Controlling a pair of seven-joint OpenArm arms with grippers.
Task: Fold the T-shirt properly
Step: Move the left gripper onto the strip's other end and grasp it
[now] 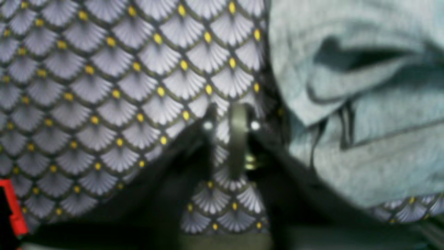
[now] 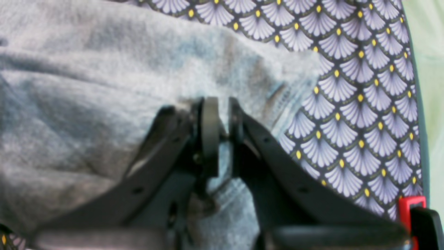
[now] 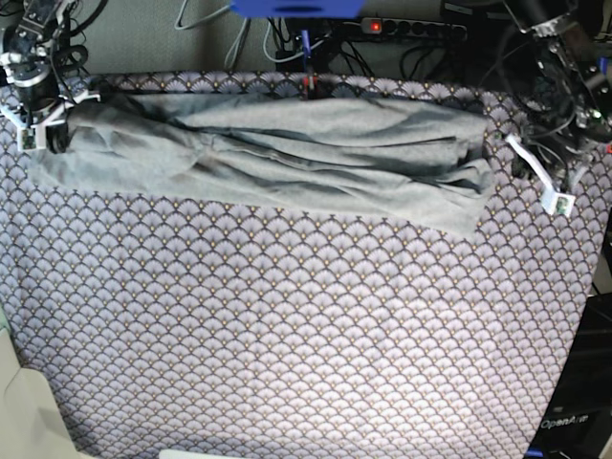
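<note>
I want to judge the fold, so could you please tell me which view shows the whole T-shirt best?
The base view: the T-shirt lies there entire, bunched lengthwise across the cloth's far side. The left wrist view shows only one rumpled end, and the right wrist view only the other end, under the right gripper.

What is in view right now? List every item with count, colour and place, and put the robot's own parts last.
T-shirt: one, light grey, bunched in a long band across the far part of the table.
Scallop-patterned cloth: one, purple-white with yellow dots, covering the table under the T-shirt.
Cables: several, dark, behind the far edge of the table.
Power strip: one, dark with a red light, behind the far edge.
Right gripper: one, black, at the T-shirt's end on the base view's left, holding nothing.
Left gripper: one, black, jaws slightly apart over the cloth, beside the T-shirt's other end, holding nothing.
</note>
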